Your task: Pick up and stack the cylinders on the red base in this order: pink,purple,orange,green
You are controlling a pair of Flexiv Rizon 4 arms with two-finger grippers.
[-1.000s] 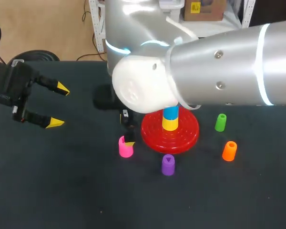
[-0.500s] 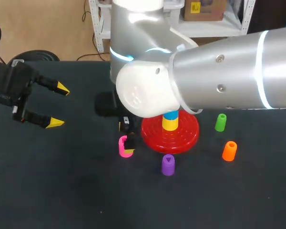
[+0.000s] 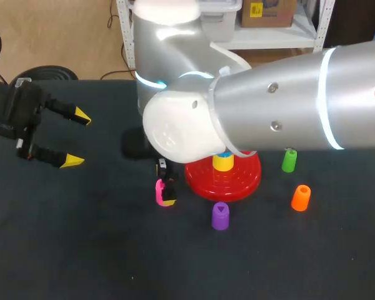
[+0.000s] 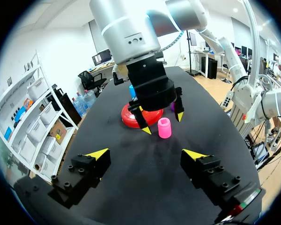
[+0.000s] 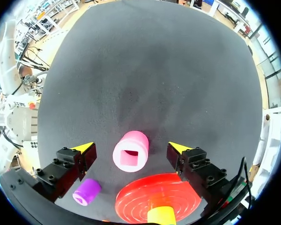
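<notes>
The pink cylinder (image 5: 130,151) stands upright on the black table between the open fingers of my right gripper (image 5: 131,147), with a gap on each side. In the head view the right gripper (image 3: 165,186) straddles the pink cylinder (image 3: 159,192) just left of the red base (image 3: 237,181). The base carries a yellow cylinder (image 3: 223,162) with a blue one above it, mostly hidden by my right arm. The purple cylinder (image 3: 220,215) stands in front of the base, with orange (image 3: 300,197) and green (image 3: 289,160) to its right. My left gripper (image 3: 77,139) hangs open and empty at the far left.
From the left wrist view, my left gripper (image 4: 145,153) faces bare black table, with the right gripper (image 4: 162,123), the pink cylinder (image 4: 164,128) and the red base (image 4: 131,119) ahead. My bulky right arm hides the table's middle back.
My right gripper has come down around the pink cylinder, its near yellow tip now low beside it. The left arm has not moved.
</notes>
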